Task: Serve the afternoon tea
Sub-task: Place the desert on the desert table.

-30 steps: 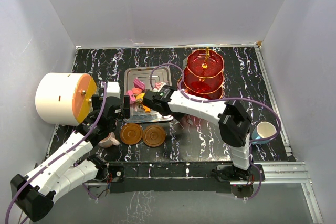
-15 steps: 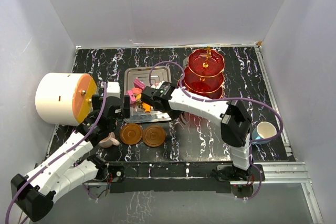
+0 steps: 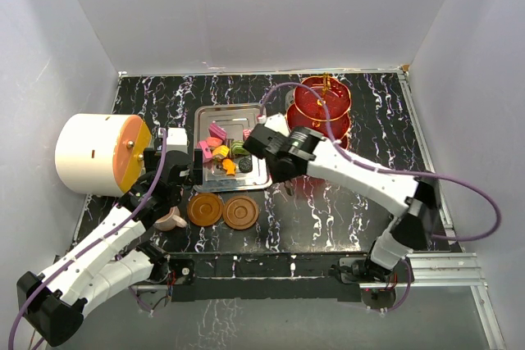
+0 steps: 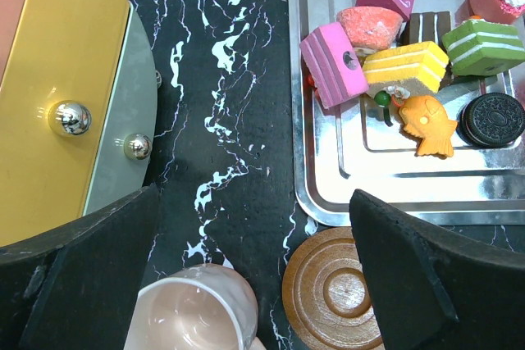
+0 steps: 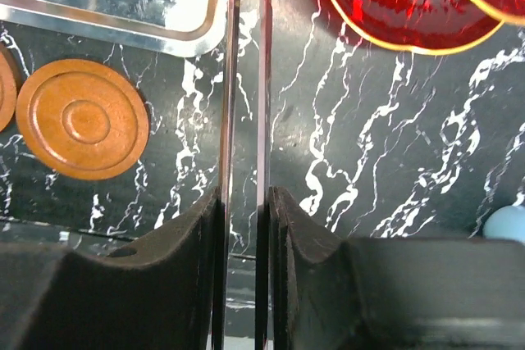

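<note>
Tool on the right arm (image 5: 244, 198) is seen narrowed almost shut and pinched onto metal tongs (image 5: 246, 79), the two thin blades running up between the pads. The tong tips are cut off in the wrist view, so whether a sweet is carried cannot be told. In the top view this tool is placed between the steel tray (image 3: 215, 116) and the red three-tier stand (image 3: 320, 116). The sweets (image 4: 406, 63) are heaped on the tray. Step judged: sweets are being moved by tongs from tray to stand, with most left to do.

Left tool (image 4: 254, 202) is held wide with nothing gripped, over the surface (image 4: 221, 79) between the drum (image 4: 57, 79) and the tray. The pink cup (image 4: 193, 313) is just below it, beside the two saucers (image 3: 223, 211) and not on them. Only an edge of the blue cup (image 5: 506, 223) is seen.

Next move: tongs are to be brought squarely over one sweet or one tier, a light squeeze is to be kept, and the gold stem avoided.
</note>
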Controlling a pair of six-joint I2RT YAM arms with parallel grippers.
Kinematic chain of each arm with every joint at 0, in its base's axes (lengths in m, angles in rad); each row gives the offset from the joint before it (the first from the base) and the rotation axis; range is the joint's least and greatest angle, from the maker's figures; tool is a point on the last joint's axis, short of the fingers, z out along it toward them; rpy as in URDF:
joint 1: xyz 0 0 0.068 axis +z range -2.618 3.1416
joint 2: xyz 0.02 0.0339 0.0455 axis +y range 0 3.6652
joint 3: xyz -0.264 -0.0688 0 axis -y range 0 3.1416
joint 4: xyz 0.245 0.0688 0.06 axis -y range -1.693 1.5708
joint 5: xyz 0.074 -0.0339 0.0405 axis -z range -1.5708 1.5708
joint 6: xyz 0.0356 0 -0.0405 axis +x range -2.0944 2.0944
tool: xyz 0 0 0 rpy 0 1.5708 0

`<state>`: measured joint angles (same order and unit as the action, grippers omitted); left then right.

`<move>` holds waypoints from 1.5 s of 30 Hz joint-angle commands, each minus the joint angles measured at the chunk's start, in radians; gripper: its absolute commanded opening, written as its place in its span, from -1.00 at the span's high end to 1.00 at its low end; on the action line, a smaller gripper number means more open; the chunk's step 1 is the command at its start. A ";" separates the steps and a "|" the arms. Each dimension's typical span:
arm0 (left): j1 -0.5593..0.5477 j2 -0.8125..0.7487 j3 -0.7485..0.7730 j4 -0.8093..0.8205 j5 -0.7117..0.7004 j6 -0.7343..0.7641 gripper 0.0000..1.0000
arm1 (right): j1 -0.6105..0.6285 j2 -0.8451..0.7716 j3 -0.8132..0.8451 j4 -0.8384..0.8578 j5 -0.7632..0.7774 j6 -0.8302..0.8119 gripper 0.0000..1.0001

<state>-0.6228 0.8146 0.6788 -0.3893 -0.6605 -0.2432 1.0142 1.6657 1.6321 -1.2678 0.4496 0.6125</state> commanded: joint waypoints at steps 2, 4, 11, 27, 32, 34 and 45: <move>0.006 -0.004 0.017 0.009 -0.001 0.002 -0.97 | -0.040 -0.171 -0.168 0.156 -0.100 0.178 0.51; 0.006 -0.005 0.015 0.010 -0.002 0.001 -0.97 | -0.087 -0.228 -0.247 0.210 -0.149 0.198 0.51; 0.005 0.001 0.015 0.011 0.002 0.002 -0.97 | -0.194 -0.322 -0.397 0.368 -0.302 0.195 0.58; 0.006 0.016 0.016 0.012 0.004 0.003 -0.97 | -0.245 -0.268 -0.362 0.360 -0.236 0.143 0.57; 0.006 0.020 0.017 0.011 0.004 0.003 -0.97 | -0.250 -0.249 -0.360 0.340 -0.215 0.123 0.58; 0.006 0.021 0.018 0.011 0.004 0.002 -0.97 | -0.256 -0.248 -0.366 0.351 -0.217 0.115 0.58; 0.006 0.023 0.017 0.010 0.004 0.002 -0.97 | -0.273 -0.171 -0.351 0.326 -0.162 0.071 0.58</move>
<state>-0.6228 0.8402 0.6788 -0.3889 -0.6468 -0.2432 0.7502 1.4841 1.2255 -0.9432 0.2340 0.7063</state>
